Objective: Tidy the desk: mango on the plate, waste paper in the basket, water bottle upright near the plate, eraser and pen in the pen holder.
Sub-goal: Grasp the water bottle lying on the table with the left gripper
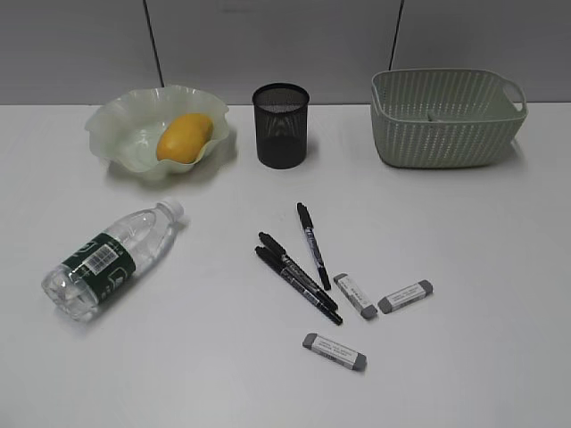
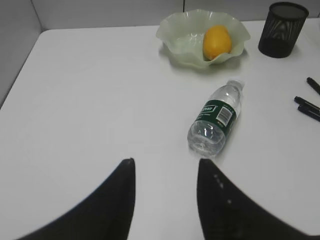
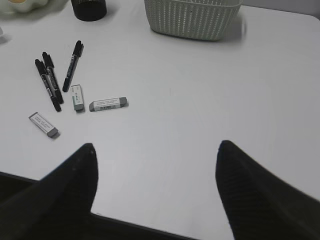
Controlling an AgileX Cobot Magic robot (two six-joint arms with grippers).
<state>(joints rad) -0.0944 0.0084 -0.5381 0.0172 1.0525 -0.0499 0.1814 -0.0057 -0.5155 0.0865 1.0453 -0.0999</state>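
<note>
A: Nearest on the bench (image 1: 500, 357) lie three erasers (image 1: 335, 351) and three pens (image 1: 297, 276), loose, so they await the pen holder (image 1: 281, 125). The water bottle (image 1: 111, 259) lies on its side, not yet stood up.

B: Farther back?

A: The mango (image 1: 185, 136) already sits on the plate (image 1: 116, 120); the basket (image 1: 446, 118) stands at the far right.

B: End effectors?

A: The left end effector (image 2: 165, 172) and right end effector (image 3: 156, 152) hover spread apart, holding nothing.

Open table around bottle (image 1: 114, 259) — pens (image 1: 299, 267), erasers (image 1: 357, 296) clustered close together.
</note>
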